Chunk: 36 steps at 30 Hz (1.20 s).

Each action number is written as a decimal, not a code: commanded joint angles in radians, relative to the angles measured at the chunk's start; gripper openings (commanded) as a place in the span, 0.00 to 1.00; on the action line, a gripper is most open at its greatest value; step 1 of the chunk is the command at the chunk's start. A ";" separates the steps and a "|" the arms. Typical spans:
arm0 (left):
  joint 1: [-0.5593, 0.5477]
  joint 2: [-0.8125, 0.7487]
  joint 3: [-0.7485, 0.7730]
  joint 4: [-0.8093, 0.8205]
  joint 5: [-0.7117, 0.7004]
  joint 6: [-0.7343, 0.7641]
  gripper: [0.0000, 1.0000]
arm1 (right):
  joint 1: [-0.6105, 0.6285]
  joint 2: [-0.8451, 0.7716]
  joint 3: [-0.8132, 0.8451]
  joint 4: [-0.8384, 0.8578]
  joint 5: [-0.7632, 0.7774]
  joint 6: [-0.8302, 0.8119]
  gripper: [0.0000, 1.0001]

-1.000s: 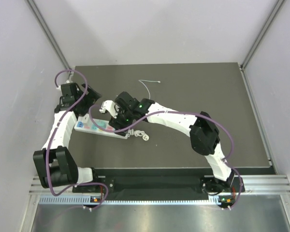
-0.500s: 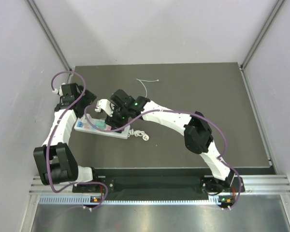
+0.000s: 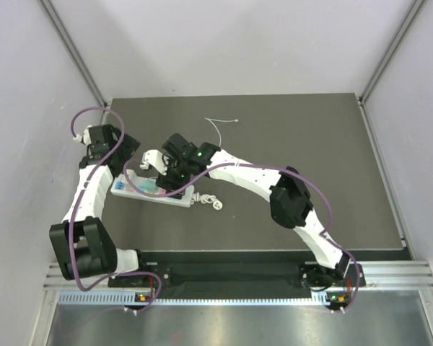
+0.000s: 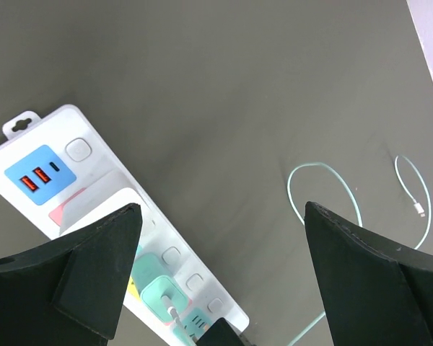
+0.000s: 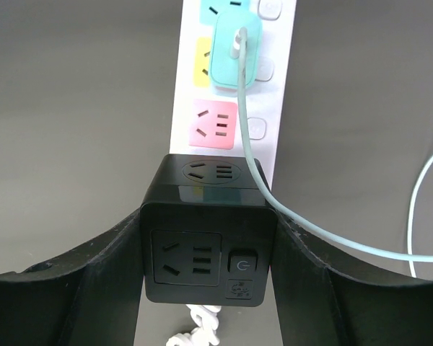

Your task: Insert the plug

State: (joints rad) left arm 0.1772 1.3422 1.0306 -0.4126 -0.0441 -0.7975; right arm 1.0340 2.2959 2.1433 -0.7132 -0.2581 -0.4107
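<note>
Power strip [image 4: 94, 180] lies slantwise at the table's [image 3: 310, 144] left side; one socket holds a mint adapter [image 5: 234, 50] trailing a pale wire [image 5: 256, 180], and the pink socket [image 5: 215, 124] next to it shows its slots. Black cube plug [image 5: 202, 252] is clamped in the right gripper [image 5: 209, 223] over the strip, just near of the pink socket; seated or not, cannot tell. The left gripper [image 4: 222, 216] has its jaws wide apart above the strip's USB end, close to the table's left edge, with dark surface running on far and right.
</note>
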 commanded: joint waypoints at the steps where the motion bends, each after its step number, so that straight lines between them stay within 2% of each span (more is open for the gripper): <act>1: 0.013 -0.041 -0.001 0.011 -0.027 -0.014 0.98 | 0.005 0.011 0.069 0.003 -0.030 -0.010 0.00; 15: 0.011 -0.052 -0.015 0.021 -0.020 -0.025 0.98 | 0.005 0.050 0.078 0.020 -0.046 0.026 0.00; 36: 0.015 -0.071 -0.023 0.032 -0.034 -0.026 0.98 | -0.009 0.057 0.116 -0.097 0.006 0.056 0.00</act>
State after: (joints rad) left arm 0.1837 1.3060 1.0080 -0.4107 -0.0601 -0.8177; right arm 1.0309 2.3508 2.2082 -0.7551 -0.2661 -0.3649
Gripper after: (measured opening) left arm 0.983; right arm 0.603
